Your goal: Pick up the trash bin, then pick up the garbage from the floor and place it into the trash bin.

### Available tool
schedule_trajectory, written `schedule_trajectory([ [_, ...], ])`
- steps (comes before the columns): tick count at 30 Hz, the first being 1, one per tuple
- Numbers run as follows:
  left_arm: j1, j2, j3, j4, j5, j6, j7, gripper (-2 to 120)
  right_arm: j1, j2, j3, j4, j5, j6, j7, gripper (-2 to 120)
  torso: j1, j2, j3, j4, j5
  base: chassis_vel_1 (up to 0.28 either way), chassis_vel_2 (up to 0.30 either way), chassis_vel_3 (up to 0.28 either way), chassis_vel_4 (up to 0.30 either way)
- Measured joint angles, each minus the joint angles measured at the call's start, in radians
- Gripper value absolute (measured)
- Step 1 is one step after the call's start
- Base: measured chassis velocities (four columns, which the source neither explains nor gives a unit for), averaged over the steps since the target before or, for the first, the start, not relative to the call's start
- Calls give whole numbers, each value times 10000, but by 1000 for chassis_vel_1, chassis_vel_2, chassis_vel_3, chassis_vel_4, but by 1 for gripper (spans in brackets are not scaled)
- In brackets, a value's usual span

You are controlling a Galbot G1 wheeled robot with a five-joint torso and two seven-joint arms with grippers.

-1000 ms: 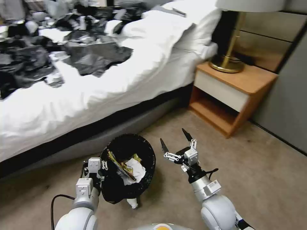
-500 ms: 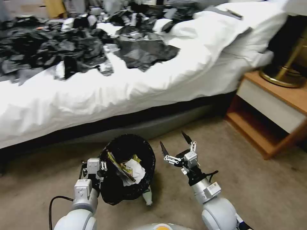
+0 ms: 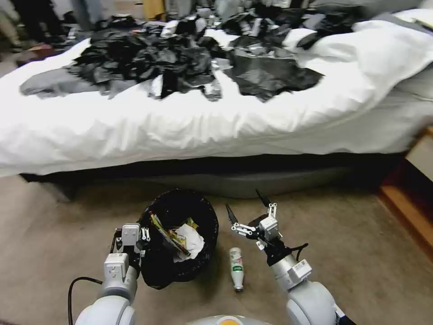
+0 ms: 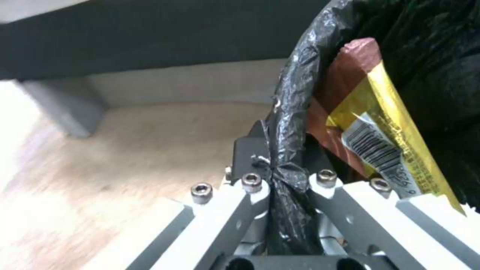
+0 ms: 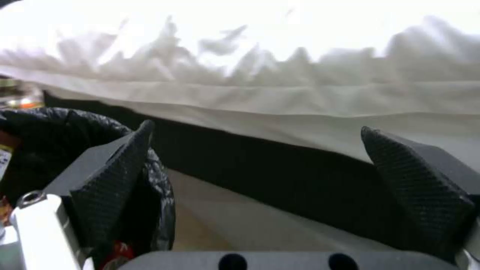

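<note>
left pincer [image 3: 143, 234] clamped trash bin [image 3: 180, 271] rim | right pincer [image 3: 246, 207] gaped, empty | wrapper [image 4: 385, 127] barcode digits illegible | bottle [image 3: 236, 267] label green, unreadable

A bed [image 3: 216, 131] with white bedding is seen across the upper half of the frame, strewn with black plastic sheets [image 3: 189, 63]. Beige carpet [image 3: 370, 253] covers the lower half. A wooden nightstand [image 3: 415, 189] is cut off at the right edge.

The left gripper [image 3: 143, 240] is reaching forward low at the robot's left with its fingers [image 4: 252, 148] pinching black plastic, while the right gripper [image 3: 246, 206] is pointing forward beside it, its fingertips [image 5: 112, 176] spread wide and holding nothing.
</note>
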Motion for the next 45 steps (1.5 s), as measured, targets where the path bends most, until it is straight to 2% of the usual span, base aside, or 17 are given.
schedule_trajectory([
  [9, -15, 3, -9, 38, -36, -18, -21, 1, -20, -61, 13, 0, 0, -10, -77, 100, 0, 0, 0, 3, 1, 96, 108, 96, 99],
  [12, -30, 4, -8, 39, -40, -23, -23, 1, -8, -41, 14, 67, 40, -115, -60, 100, 0, 0, 0, -3, 1, 0, 0, 0, 0],
  [35, -29, -20, 31, 63, -14, -33, -36, 1, 52, 126, 23, 164, 318, -187, 131, 100, 1, 0, 0, 0, 1, 0, 0, 0, 0],
  [45, -47, -17, 33, 90, -12, -35, -36, 1, 82, 176, 21, 100, 337, -108, 126, 100, 0, 0, -1, 0, 0, 76, -68, -65, 83],
])
